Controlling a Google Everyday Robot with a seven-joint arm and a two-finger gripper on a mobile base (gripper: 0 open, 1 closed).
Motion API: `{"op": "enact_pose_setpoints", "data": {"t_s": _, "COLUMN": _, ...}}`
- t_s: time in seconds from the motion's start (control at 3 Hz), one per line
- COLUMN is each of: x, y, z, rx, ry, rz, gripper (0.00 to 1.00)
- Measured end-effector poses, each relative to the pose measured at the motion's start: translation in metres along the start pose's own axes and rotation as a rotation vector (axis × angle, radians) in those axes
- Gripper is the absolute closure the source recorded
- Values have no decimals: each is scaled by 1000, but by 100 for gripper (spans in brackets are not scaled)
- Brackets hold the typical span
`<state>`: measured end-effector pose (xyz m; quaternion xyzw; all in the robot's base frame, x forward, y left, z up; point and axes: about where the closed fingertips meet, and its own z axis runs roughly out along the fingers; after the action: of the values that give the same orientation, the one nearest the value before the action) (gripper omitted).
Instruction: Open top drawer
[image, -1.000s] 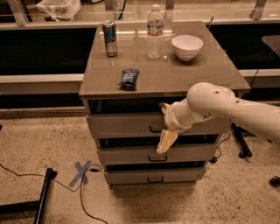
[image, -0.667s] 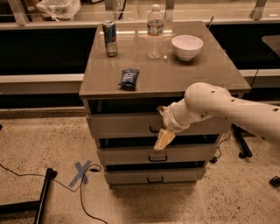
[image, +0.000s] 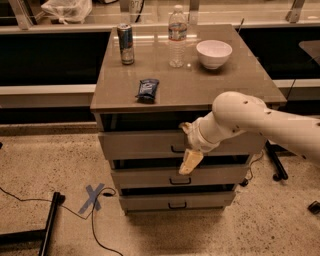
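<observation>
The top drawer (image: 135, 145) is the tallest and widest grey-beige front of the cabinet, with a small black handle (image: 175, 149) at its centre. A dark gap shows above the front, under the cabinet top. My gripper (image: 189, 153) is on the end of the white arm that reaches in from the right. It sits right at the handle and covers the handle's right part. A cream-coloured part of it hangs down in front of the gap below the drawer.
Two shorter drawers, the middle (image: 150, 177) and the bottom (image: 150, 201), lie below. On the cabinet top stand a can (image: 125, 44), a water bottle (image: 176, 36), a white bowl (image: 214, 53) and a dark snack packet (image: 147, 89). A blue tape cross (image: 92, 197), cables and a black stand leg (image: 50, 220) are on the floor at left.
The gripper has stayed at the top drawer's handle with only a small shift. The drawer front looks about where it was.
</observation>
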<state>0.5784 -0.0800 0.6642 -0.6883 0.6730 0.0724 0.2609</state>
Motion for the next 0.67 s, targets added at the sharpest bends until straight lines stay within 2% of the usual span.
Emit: {"op": "enact_pose_setpoints", "data": {"t_s": 0.67, "x": -1, "y": 17, "z": -13, "rx": -66, "ry": -17, "rz": -37, "gripper": 18}}
